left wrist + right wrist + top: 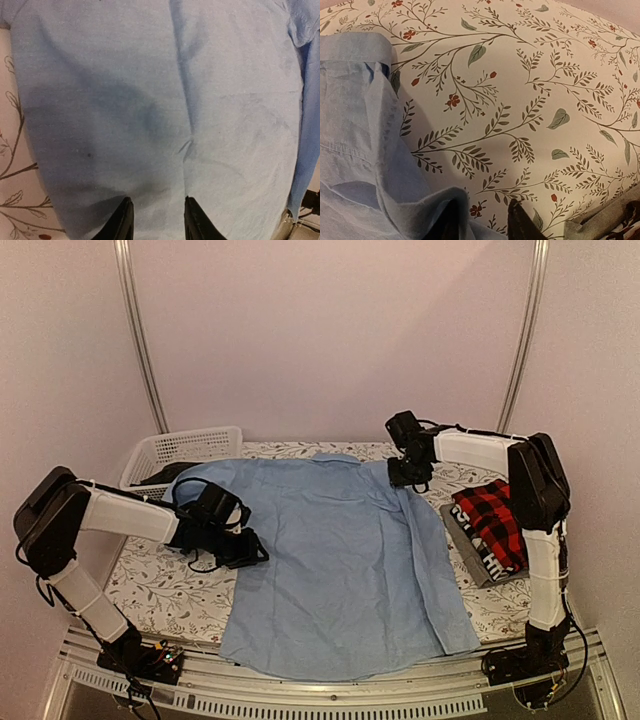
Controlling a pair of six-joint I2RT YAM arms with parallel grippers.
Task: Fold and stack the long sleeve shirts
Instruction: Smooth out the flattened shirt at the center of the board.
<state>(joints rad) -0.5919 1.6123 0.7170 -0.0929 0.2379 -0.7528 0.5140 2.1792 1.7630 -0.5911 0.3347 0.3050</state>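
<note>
Floral desk (170,590) under light blue button-up shirt (340,560), spread flat. White lattice basket (190,445) beyond blue shirt's far-left corner. Grey shirt (470,558) folded, right of blue shirt; red-and-black plaid shirt (492,520) folded on top. Left pincer (157,207) at blue shirt's left edge, fingers apart over cloth. Right pincer (482,212) at far-right corner, fingers apart, cloth against one.

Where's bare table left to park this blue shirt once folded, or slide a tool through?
Widest bare tablecloth: near-left corner, between the left arm and the blue shirt. Smaller patches beyond the plaid-topped stack, by the right tool, and on its near side. Crowded: centre under the shirt, basket far left, left tool at the shirt's edge.
</note>
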